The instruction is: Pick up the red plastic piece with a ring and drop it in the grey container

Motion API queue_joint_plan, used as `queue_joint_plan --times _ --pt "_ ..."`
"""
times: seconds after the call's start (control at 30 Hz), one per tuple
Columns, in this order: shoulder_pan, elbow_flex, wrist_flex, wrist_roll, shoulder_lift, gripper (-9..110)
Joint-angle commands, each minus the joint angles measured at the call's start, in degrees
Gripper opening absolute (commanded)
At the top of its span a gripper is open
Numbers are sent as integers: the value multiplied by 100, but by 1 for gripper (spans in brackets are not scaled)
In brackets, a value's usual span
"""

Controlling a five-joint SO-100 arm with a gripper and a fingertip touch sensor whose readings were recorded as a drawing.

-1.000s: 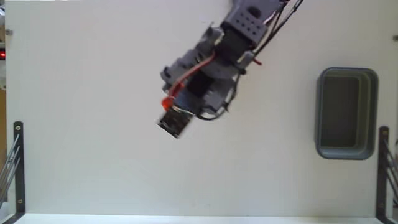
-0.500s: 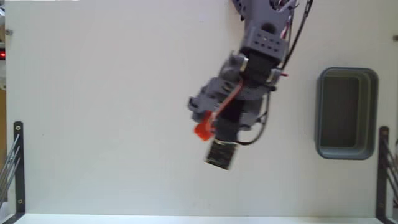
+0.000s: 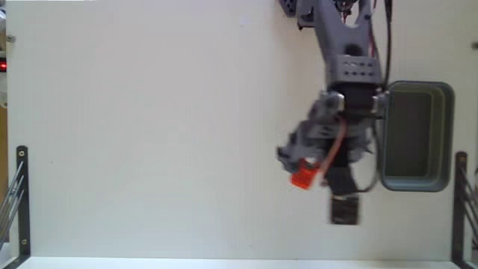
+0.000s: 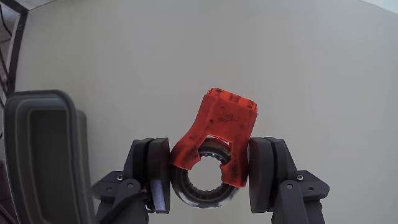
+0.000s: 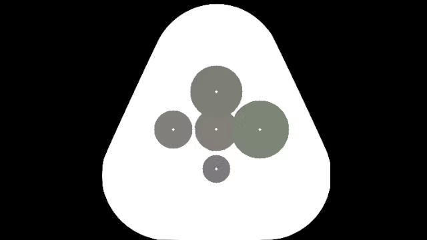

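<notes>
Gripper: in the wrist view the gripper (image 4: 209, 177) has its two dark pads clamped on the red plastic piece with a ring (image 4: 214, 134), one pad pressing each side of it.
Piece, wrist view: held clear of the white table (image 4: 249, 56); the metal ring (image 4: 203, 186) sits low between the pads at 6 o'clock, and the chunky red block end points up toward 12 o'clock.
Piece, fixed view: the red plastic piece with a ring (image 3: 304, 178) shows as a small red patch at the lower end of the arm (image 3: 347, 71); the picture is blurred there, so the ring cannot be made out.
Container, fixed view: the grey container (image 3: 448, 134) lies at about 3 o'clock from the piece, just beside the arm's right flank.
Container, wrist view: the grey container (image 4: 37, 102) fills the left edge, at 9 o'clock from the gripper, apart from the piece.
Arm: reaches down from the top edge of the fixed view.
</notes>
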Motion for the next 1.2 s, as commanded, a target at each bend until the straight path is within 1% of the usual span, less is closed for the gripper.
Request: queue_joint_plan --times 0.0,0.6,0.93,1.17 --pt "-524 -355 19 26 45 66" --pt "-2554 -928 -9 26 -558 66" --pt "-3258 -1127 -18 26 -768 66" --pt "-3464 -1185 -21 26 -829 66"
